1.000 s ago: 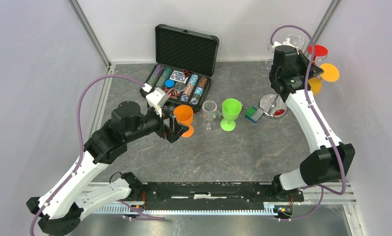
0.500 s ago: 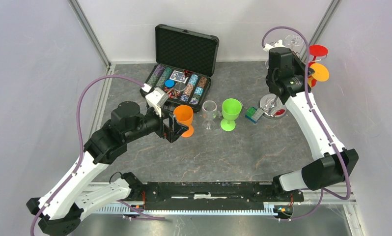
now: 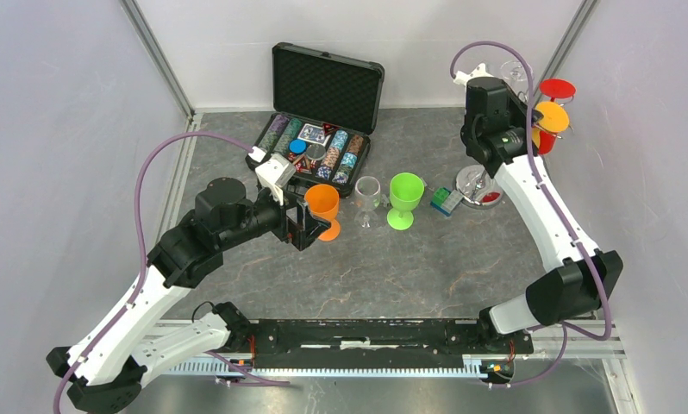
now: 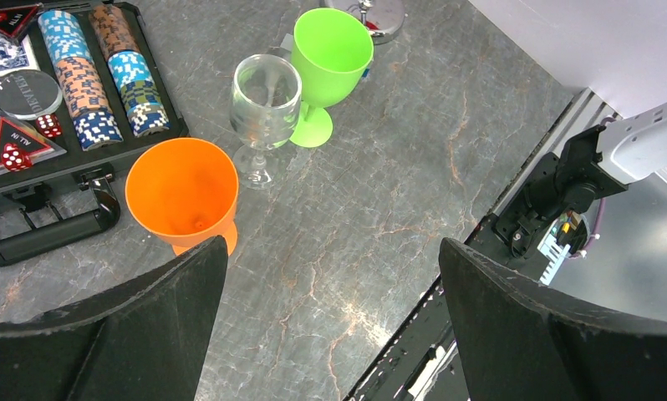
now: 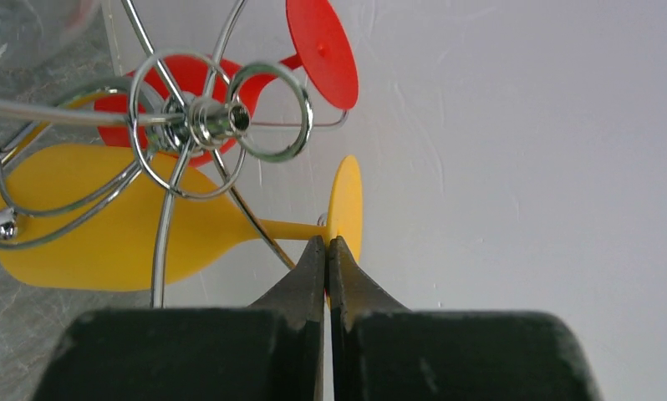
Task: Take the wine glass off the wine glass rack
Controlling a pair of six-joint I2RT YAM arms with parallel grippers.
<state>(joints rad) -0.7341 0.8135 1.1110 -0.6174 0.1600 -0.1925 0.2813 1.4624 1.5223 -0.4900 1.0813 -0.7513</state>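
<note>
right gripper (image 5: 326, 249): fingers pinched shut on the flat foot of the yellow plastic wine glass (image 5: 104, 242) | glass: hangs on shiny chrome wire rack (image 5: 205, 121), foot between fingertips, stem off to one side | left gripper (image 4: 332, 246): wide apart, well away

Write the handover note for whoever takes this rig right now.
Right pincer: shut on the yellow wine glass at the edge of its foot; the glass hangs on the wine glass rack.
Left pincer: open, empty, by the orange glass on the table.
Done: grip made; orange glass, clear glass and green glass stand on the table.
Left: draw the yellow one off the rack; the red wine glass hangs there too.
</note>
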